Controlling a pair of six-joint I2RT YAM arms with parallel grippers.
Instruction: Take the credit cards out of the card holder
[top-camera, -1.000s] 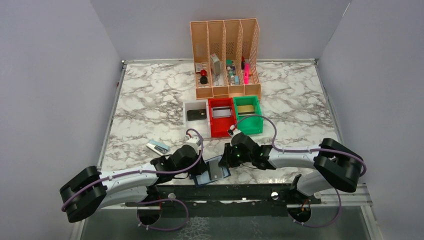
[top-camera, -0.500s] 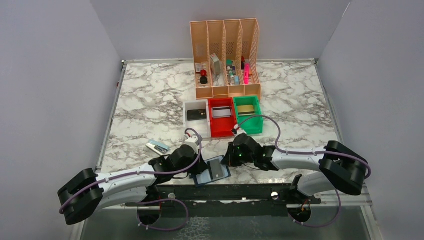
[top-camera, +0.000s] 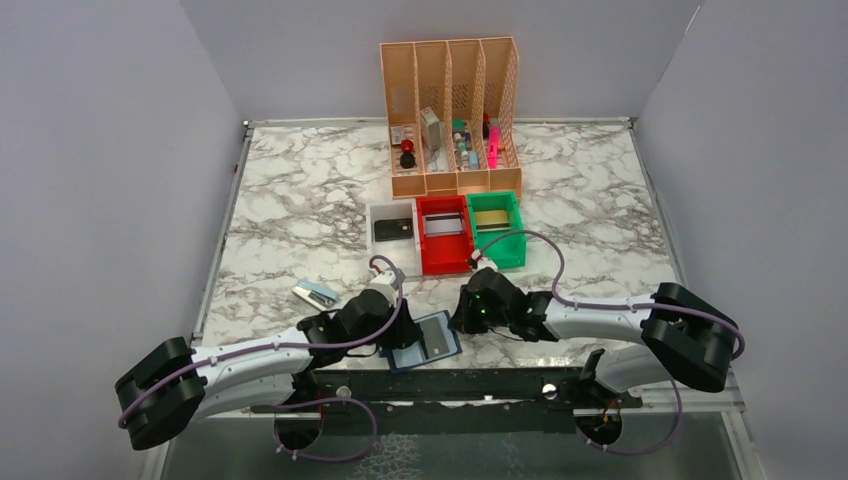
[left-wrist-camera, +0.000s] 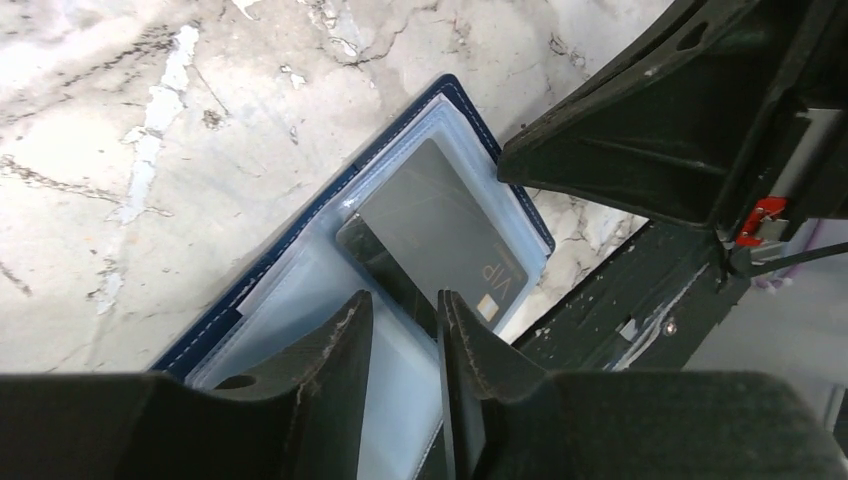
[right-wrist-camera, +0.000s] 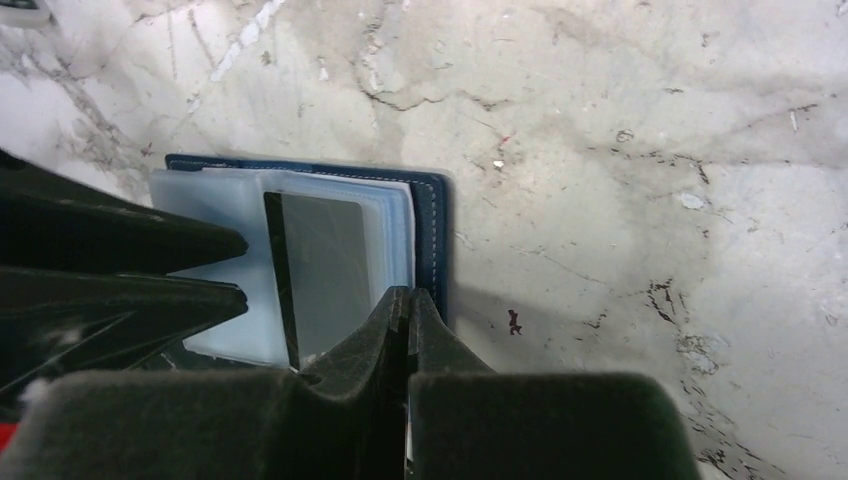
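Observation:
The navy card holder (top-camera: 441, 350) lies open on the marble at the near edge, between my two grippers. A black card (left-wrist-camera: 430, 230) marked VIP sits in its clear pocket; it also shows in the right wrist view (right-wrist-camera: 325, 265). My left gripper (left-wrist-camera: 402, 300) is low over the holder's (left-wrist-camera: 300, 235) left panel, jaws a narrow gap apart at the card's near corner. My right gripper (right-wrist-camera: 408, 293) is shut at the holder's (right-wrist-camera: 432, 215) right edge, on its clear pocket sheets. In the top view the left gripper (top-camera: 405, 338) and right gripper (top-camera: 458, 322) flank the holder.
A white bin (top-camera: 378, 215) holds a black card, a red bin (top-camera: 443, 262) a silver one, a green bin (top-camera: 497, 262) a gold one. The orange file rack (top-camera: 452, 115) stands behind them. A small blue-white item (top-camera: 315, 293) lies at the left. A black rail (top-camera: 450, 382) runs along the near edge.
The holder has hardly moved or turned. My right gripper has shifted slightly right and back. The left arm has hardly moved.

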